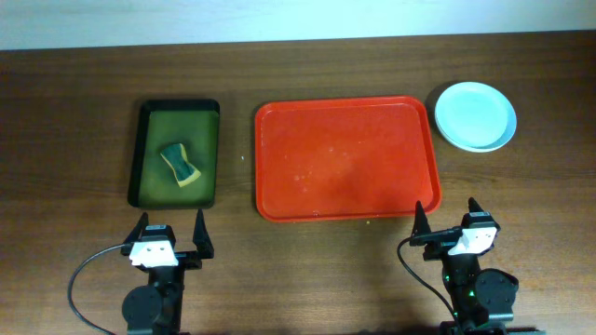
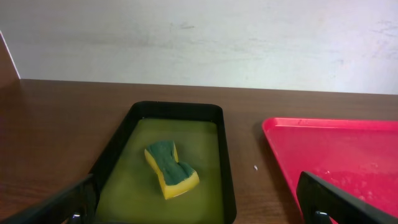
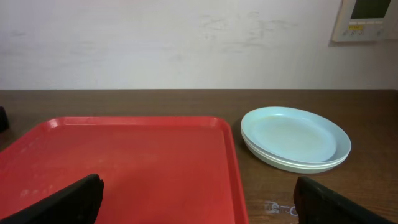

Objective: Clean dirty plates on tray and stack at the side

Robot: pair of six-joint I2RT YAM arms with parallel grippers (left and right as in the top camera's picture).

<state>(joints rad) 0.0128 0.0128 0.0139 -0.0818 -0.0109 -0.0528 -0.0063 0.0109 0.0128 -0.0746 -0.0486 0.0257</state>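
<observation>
The plates lie in one stack on the table, to the right of the red tray, with a pale blue one on top. The stack also shows in the right wrist view. The red tray holds no plates and shows faint wet specks; it also shows in the left wrist view and the right wrist view. My left gripper is open and empty near the front edge. My right gripper is open and empty in front of the tray's right corner.
A dark green-black tray with a green bottom stands left of the red tray. A yellow and green sponge lies in it, also seen in the left wrist view. A wall runs behind the table.
</observation>
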